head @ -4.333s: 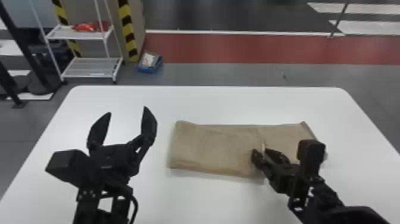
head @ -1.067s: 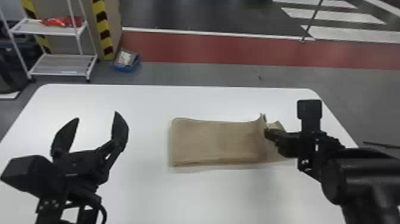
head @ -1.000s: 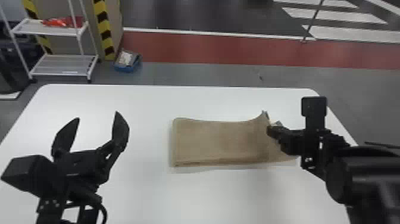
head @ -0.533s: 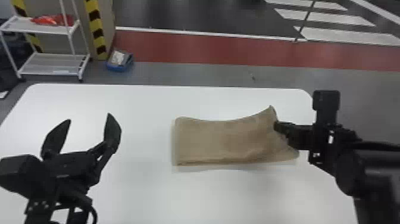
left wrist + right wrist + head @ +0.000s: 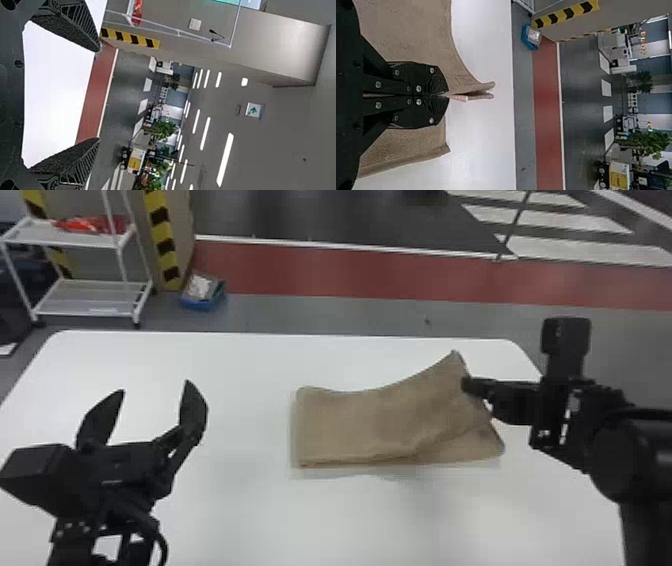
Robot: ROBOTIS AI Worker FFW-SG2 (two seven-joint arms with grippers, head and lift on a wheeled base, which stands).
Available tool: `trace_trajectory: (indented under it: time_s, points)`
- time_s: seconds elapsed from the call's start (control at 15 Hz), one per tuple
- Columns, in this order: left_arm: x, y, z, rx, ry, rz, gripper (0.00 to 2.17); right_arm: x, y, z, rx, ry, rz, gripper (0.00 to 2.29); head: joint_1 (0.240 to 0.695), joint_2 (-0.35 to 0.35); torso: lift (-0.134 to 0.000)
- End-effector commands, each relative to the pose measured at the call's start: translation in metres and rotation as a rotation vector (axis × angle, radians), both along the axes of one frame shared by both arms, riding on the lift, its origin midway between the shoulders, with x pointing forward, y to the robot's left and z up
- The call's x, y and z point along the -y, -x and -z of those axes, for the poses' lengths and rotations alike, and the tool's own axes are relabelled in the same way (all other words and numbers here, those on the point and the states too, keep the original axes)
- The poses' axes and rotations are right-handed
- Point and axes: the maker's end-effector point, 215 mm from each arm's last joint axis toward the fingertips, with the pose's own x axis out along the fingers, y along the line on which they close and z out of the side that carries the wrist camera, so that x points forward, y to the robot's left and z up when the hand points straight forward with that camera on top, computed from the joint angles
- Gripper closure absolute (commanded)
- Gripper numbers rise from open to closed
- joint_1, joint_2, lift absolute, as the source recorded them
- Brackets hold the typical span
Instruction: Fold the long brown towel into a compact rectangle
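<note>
In the head view my right gripper (image 5: 467, 385) is at the brown towel's right end, which it holds raised off the table. The brown towel (image 5: 370, 420) lies folded in layers, its left part flat and a lower layer showing beneath the lifted right part. In the right wrist view my right gripper (image 5: 448, 95) is shut on the edge of the towel (image 5: 411, 33). My left gripper (image 5: 155, 387) is parked over the table's left side, its fingers wide apart; in the left wrist view the left gripper (image 5: 99, 95) has nothing between its fingers.
The white table (image 5: 250, 515) bears the towel, with its far edge beyond it. Past the table stand a white shelf rack (image 5: 85, 240) with red items, a yellow-and-black striped post (image 5: 162, 240) and a blue box (image 5: 202, 292) on the floor.
My right gripper has raised the towel's right end, which now slopes up from the middle. The head view has shifted to the right. The left gripper remains open.
</note>
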Motion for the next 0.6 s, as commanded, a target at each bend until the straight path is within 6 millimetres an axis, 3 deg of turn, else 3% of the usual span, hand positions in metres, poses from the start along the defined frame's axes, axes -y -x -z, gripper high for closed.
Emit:
trace_trajectory:
  time_s: [0.0, 0.2, 0.33, 0.53]
  points:
    - [-0.004, 0.001, 0.003, -0.007, -0.003, -0.005, 0.08, 0.020, -0.002, -0.001, 0.000, 0.011, 0.030, 1.39, 0.695, -0.155, -0.121]
    - [-0.002, -0.002, 0.006, -0.009, -0.002, -0.004, 0.08, 0.040, -0.005, 0.041, -0.046, 0.019, 0.056, 1.39, 0.695, -0.175, -0.121]
    - [0.001, -0.003, 0.009, -0.015, -0.002, 0.000, 0.08, 0.052, -0.008, 0.056, -0.058, 0.049, 0.073, 1.39, 0.695, -0.188, -0.121]
    - [0.000, -0.006, 0.013, -0.021, -0.003, -0.001, 0.08, 0.051, -0.009, 0.055, -0.052, 0.042, 0.070, 1.39, 0.695, -0.207, -0.121]
